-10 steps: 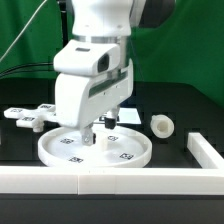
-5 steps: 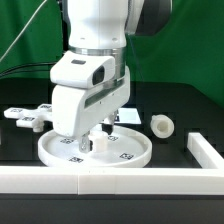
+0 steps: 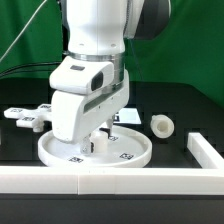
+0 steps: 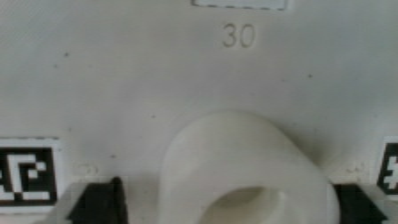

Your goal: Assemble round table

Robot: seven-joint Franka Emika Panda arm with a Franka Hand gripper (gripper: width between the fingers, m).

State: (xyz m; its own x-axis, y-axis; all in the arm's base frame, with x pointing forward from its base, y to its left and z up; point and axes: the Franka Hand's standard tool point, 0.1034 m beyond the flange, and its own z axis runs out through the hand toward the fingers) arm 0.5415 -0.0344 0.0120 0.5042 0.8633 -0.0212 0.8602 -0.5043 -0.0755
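One arm; its gripper [image 3: 90, 143] is low over the middle of the disc [image 3: 58, 156], inside the rim.

By the exterior view's left to right:
- The cross piece [image 3: 27, 117] lies just left of the disc, apart from the rim.
- The disc sits flat on the table.
- The marker board [image 3: 128, 116] peeks out behind the disc.
- The leg [image 3: 162, 124] is just off the right back edge of the disc and looks to be lying on its side.
- The wall [image 3: 110, 181] runs in front of the disc.

The wrist view shows a raised white hub [image 4: 240, 165] on the disc floor, with dark fingers [image 4: 98, 203] on either side of it. Not pinched on the hub, just spread around it.

Risks, my guess:
- Fingers closing off-centre on the hub could slip off its rounded top.
- A sideways shove could drag the disc into the cross piece or the wall.
- The leg may roll if bumped.

Count: one disc, one hub, one cross piece, one leg, one marker board, one wall, one gripper.
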